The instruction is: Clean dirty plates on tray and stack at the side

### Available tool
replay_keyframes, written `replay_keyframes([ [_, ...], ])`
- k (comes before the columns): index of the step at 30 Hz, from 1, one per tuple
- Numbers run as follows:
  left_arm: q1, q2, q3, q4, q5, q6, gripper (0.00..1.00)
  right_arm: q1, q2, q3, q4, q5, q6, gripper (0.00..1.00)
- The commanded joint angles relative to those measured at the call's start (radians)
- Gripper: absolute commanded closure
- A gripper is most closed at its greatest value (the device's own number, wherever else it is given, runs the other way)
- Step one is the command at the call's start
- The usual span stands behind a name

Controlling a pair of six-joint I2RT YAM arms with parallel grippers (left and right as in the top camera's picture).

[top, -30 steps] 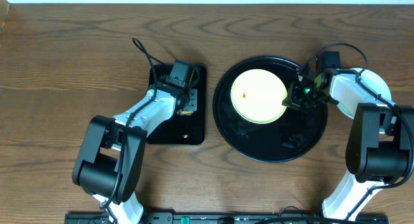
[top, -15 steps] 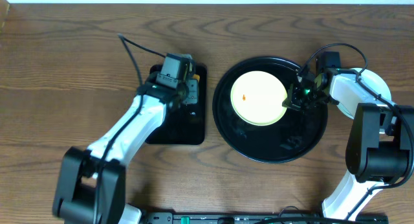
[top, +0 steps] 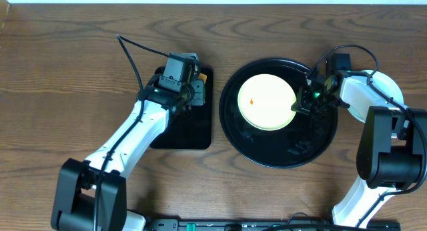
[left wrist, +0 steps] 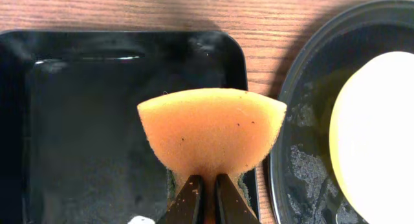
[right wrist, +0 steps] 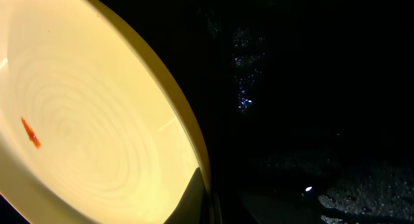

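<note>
The left gripper (left wrist: 206,188) is pinched tight across the middle of an orange sponge (left wrist: 210,130). The sponge fans out beyond the fingertips over the right part of the rectangular black tray (left wrist: 97,120), left of centre in the overhead frame. The right gripper (top: 300,104) is closed on the right-hand rim of the yellow plate (top: 267,99), which lies in the upper half of the round black tray (top: 280,163), right of centre. An orange-red speck (top: 251,100) sits just left of the plate's middle. The step in hand looks like dipping the sponge in the rectangular tray while the right arm steadies the plate. To scrub the speck well afterwards, the sponge should pass high enough to clear the round tray's raised rim, then come down flat on the speck, not edge-on. Because it is gripped across its middle, it will likely fold under heavy pressure, so light, short strokes suit it. Wiping toward the held rim would press the plate into the grip, not lever it loose. The tray floor looks wet and glossy, so a slack hold could let the plate skid.
</note>
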Motion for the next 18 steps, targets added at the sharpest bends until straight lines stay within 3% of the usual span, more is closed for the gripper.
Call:
replay_keyframes([
  [1,-0.003,0.039,-0.014,-0.003,0.01,-0.025,0.92,0.023,0.029,-0.03,-0.022,0.08,-0.023,0.99],
  [18,-0.097,0.204,-0.016,0.067,0.027,-0.028,0.93,0.022,0.029,-0.03,-0.021,0.08,-0.023,0.99],
])
